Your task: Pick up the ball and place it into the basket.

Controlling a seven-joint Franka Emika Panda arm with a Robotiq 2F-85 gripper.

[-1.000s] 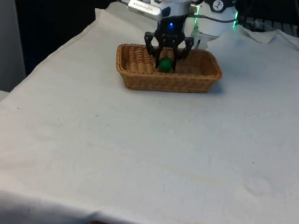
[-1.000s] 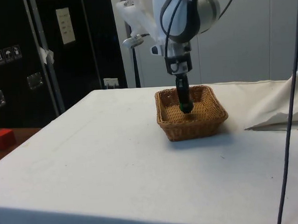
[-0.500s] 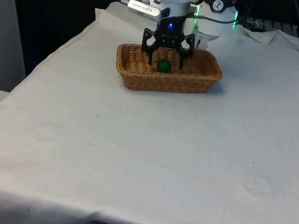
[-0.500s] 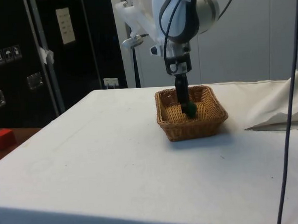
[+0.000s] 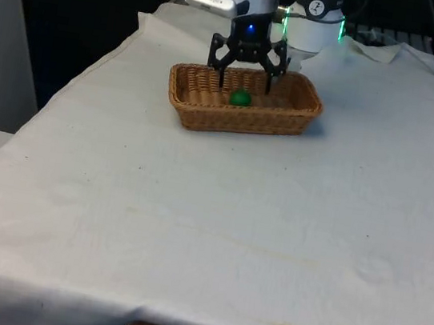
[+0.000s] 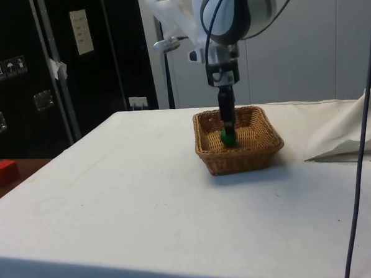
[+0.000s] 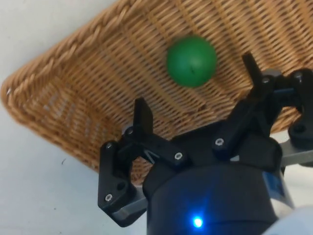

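Ball (image 5: 240, 98) is green and sits on the woven floor of the basket (image 5: 199, 114), about mid-length and free of the walls. In the side view the ball (image 6: 227, 137) shows just under my fingertips, inside the basket (image 6: 239, 159).

Going left to right across the front view: bare white cloth on the counter (image 5: 216, 227), then the basket's left end wall, then my gripper (image 5: 245, 77) over the basket's middle with the ball below it, then the basket's right end, then more cloth with a rumpled fold at the far right corner.

My fingers (image 5: 216, 63) are spread apart and hold nothing; the ball lies between and below them, not touching either one. In the wrist view the ball (image 7: 191, 60) rests on the wicker of the basket (image 7: 73, 93), clear of my gripper (image 7: 195, 107), with one finger (image 7: 143, 117) on each side of it.

Side view, far left: a small red block (image 6: 4, 171) on a low surface off the counter, well apart from everything else.
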